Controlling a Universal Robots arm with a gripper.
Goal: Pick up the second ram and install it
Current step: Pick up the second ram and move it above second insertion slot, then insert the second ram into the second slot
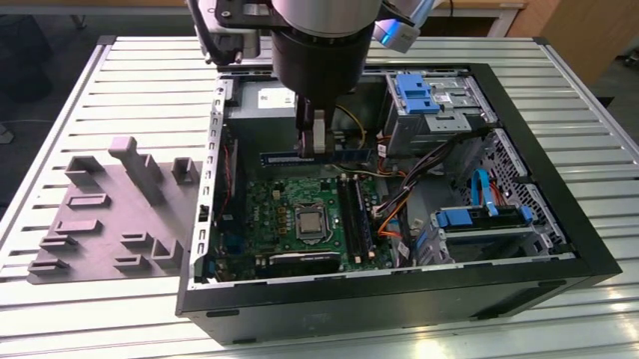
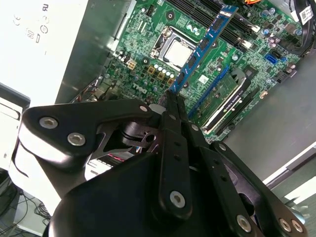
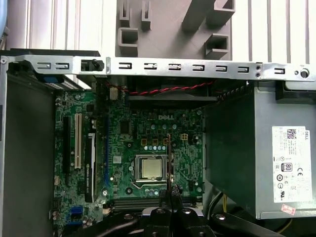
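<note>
My gripper [image 1: 311, 152] hangs inside the open computer case [image 1: 559, 247], above the green motherboard [image 1: 289, 202]. It is shut on the second ram [image 1: 340, 156], a long narrow blue stick with dark chips, held level and on edge over the board's far side. In the second wrist view the ram [image 2: 202, 47] runs out from the shut fingertips [image 2: 170, 101] past the right edge of the processor. In the first wrist view the stick [image 3: 169, 158] appears edge-on above the gripper [image 3: 171, 190]. The dark memory slots [image 1: 355, 213] lie on the board toward the exterior view's right of the processor.
A grey holder tray [image 1: 100, 217] with upright blocks sits on the slatted table at the exterior view's left. The power supply [image 1: 262, 112] stands close behind the gripper. Drive cages with blue clips [image 1: 420, 93] and bundled cables [image 1: 399, 202] crowd the case's right side.
</note>
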